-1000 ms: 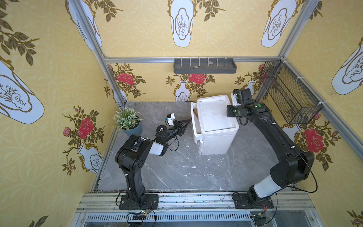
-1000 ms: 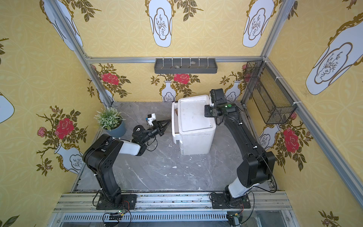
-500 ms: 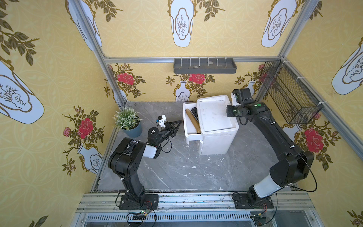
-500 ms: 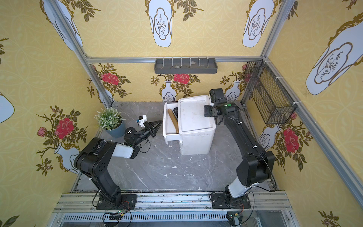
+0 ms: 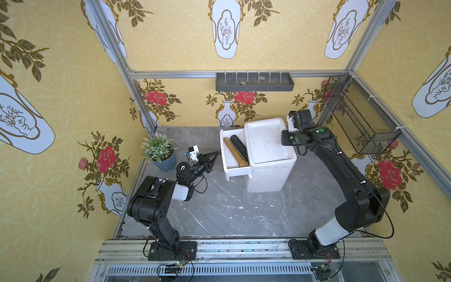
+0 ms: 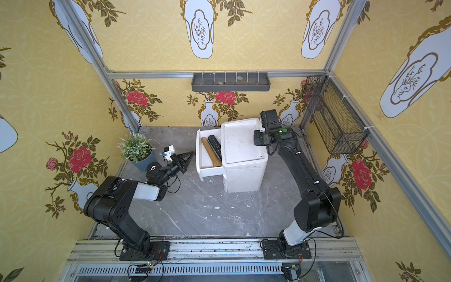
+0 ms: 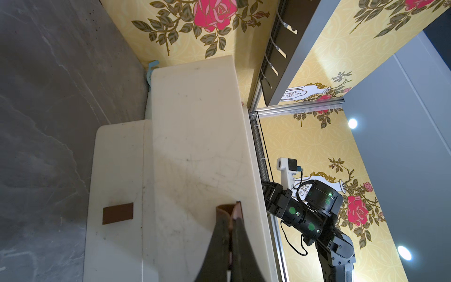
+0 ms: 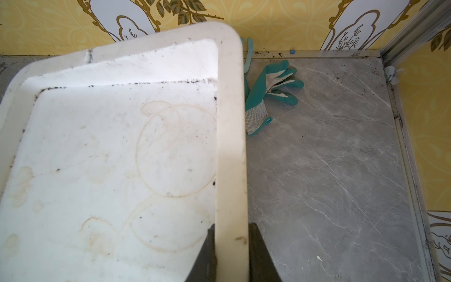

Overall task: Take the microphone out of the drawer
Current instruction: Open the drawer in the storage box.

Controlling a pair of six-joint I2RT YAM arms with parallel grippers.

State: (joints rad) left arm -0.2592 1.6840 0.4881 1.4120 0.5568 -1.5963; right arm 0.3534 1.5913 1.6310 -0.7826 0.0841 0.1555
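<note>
Plainly, the left gripper (image 5: pixel 216 153) is the nearer one: its jaws are pinched together on the brown pull tab (image 7: pixel 227 208) of the drawer (image 5: pixel 234 171), which is pulled out of the top of the white cabinet (image 5: pixel 266 178). From that gripper the microphone (image 5: pixel 233 151) lies at 3 o'clock, just over the drawer's front wall, flat on the drawer floor beside a black remote (image 5: pixel 239 147). Its long axis runs from 11 to 5 o'clock, broader end nearest. The left arm is folded low over the desk (image 5: pixel 219 210), forearm reaching toward 2 o'clock. Farther off, at the cabinet's 3 o'clock edge, the right gripper (image 8: pixel 231 234) is clamped over the top rim, its arm stretched long from the base. Reaching the microphone likely means releasing the tab first.
</note>
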